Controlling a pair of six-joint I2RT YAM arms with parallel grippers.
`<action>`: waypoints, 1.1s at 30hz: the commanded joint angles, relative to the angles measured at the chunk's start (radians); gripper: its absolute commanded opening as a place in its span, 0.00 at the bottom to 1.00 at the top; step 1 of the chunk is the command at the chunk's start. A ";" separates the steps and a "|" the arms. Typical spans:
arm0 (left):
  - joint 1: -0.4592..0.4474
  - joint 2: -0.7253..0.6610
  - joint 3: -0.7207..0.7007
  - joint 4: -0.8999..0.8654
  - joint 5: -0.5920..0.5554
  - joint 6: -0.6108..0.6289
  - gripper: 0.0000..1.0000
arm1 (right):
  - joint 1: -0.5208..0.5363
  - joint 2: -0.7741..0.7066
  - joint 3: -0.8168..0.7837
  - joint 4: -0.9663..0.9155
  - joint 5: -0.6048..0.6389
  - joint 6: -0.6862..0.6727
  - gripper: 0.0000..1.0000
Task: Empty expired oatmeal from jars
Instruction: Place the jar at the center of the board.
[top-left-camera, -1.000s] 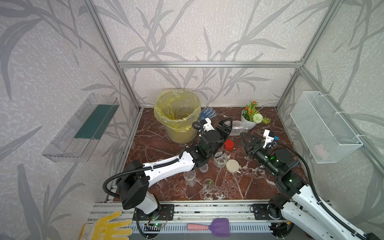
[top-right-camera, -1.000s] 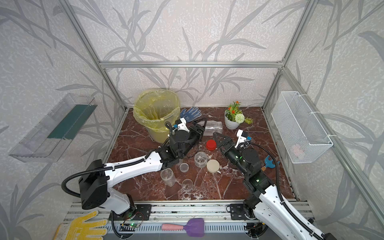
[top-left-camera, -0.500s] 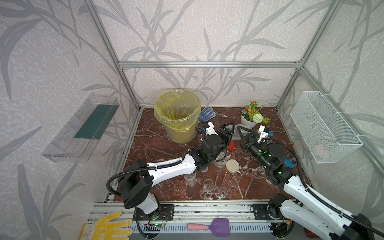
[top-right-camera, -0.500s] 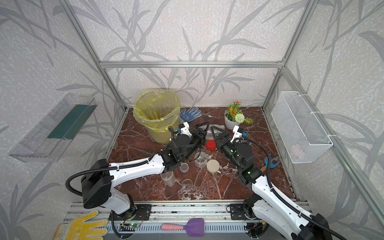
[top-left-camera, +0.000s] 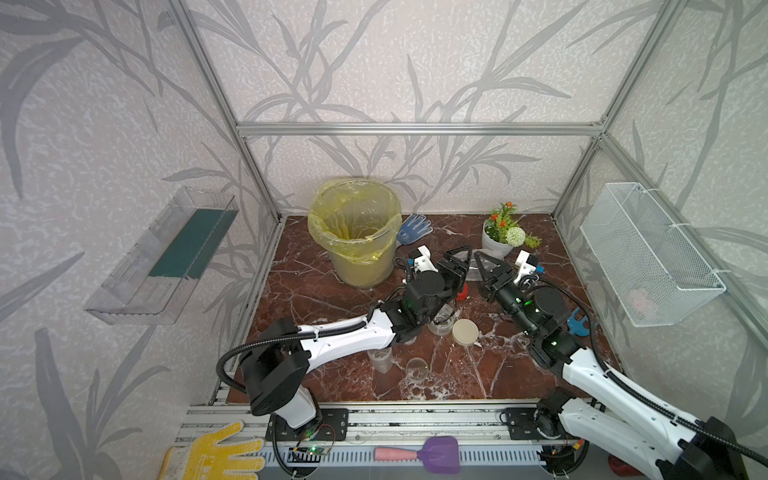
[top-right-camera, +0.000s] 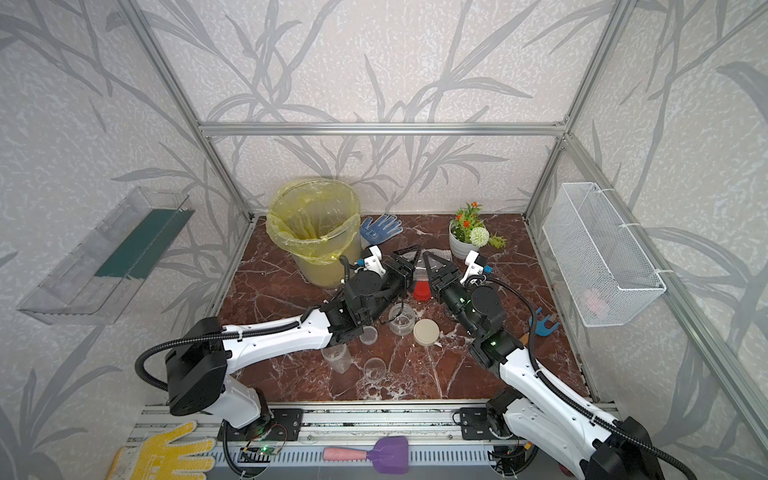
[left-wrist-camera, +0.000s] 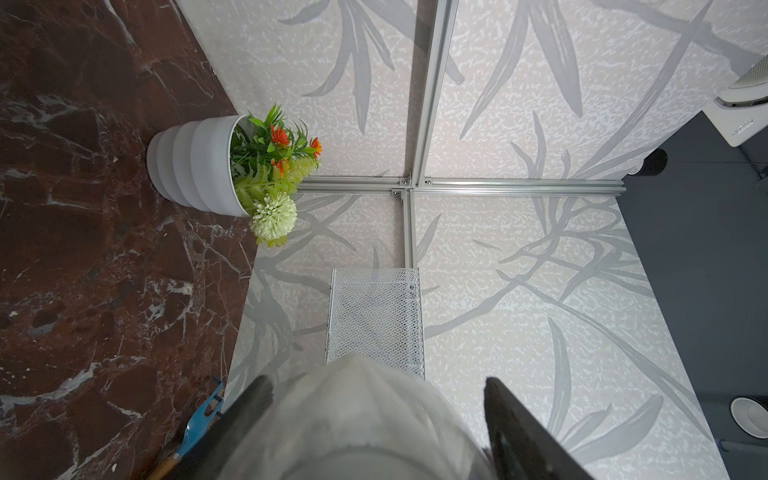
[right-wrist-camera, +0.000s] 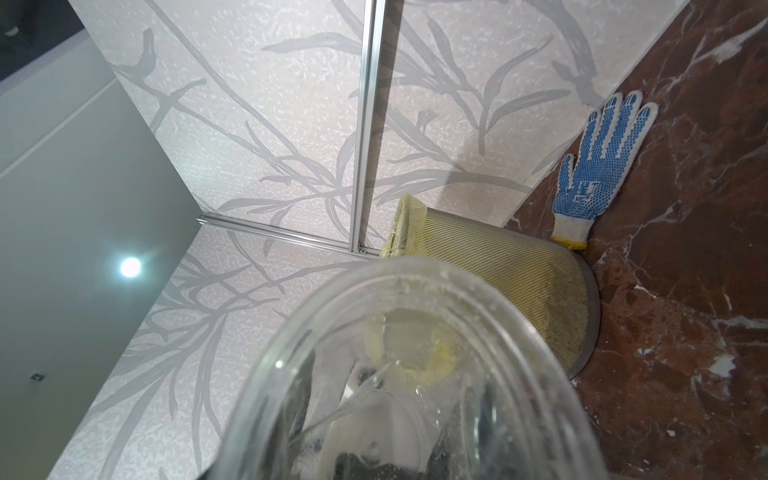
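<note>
Front rail: a purple plastic scoop with a pink handle (top-left-camera: 419, 454) is lying just outside the front edge of the red-brown marble table (top-left-camera: 324, 291), with a yellow dotted work glove (top-left-camera: 216, 455) well off to its left.
Front edge: a slim clear jar (top-left-camera: 380, 359) is standing open, and a small clear round piece (top-left-camera: 417, 368), jar or lid I cannot tell, is sitting just beside it.
Middle: a squat wide clear jar (top-left-camera: 441, 323) is standing open, with a round beige lid (top-left-camera: 465, 331) lying just beside it.
Right edge: a blue forked hand tool (top-left-camera: 578, 322) is lying there.
Under the grippers: a loose red lid (top-right-camera: 422, 289) is lying on the table.
Held jar: a clear cylindrical jar (left-wrist-camera: 365, 424) is hanging sideways above the table between the two arms; pale specks (right-wrist-camera: 415, 286) are clinging to its wall.
Left gripper (left-wrist-camera: 376, 386): its black fingers are clamping the jar's sides.
Right gripper (top-right-camera: 430, 268): it is meeting the jar's other end; whether its jaws are gripping I cannot tell.
Back left corner: a mesh bucket with a yellow plastic liner (top-left-camera: 355, 232) is standing, with a blue-dotted white glove (top-left-camera: 413, 226) lying just beside it.
Back right corner: a white ribbed flower pot (top-left-camera: 496, 245) is standing.
Right wall: a white wire basket (top-left-camera: 648, 257) is hanging.
</note>
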 joint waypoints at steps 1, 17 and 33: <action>0.007 0.001 0.003 -0.051 0.001 -0.013 0.48 | 0.003 -0.019 -0.011 0.014 0.044 -0.045 0.51; 0.152 -0.225 -0.004 -0.512 0.034 0.267 0.99 | -0.029 0.111 0.286 -0.418 0.112 -0.586 0.45; 0.185 -0.486 0.014 -1.050 -0.175 0.726 0.99 | -0.003 0.620 0.515 -0.400 0.127 -1.165 0.42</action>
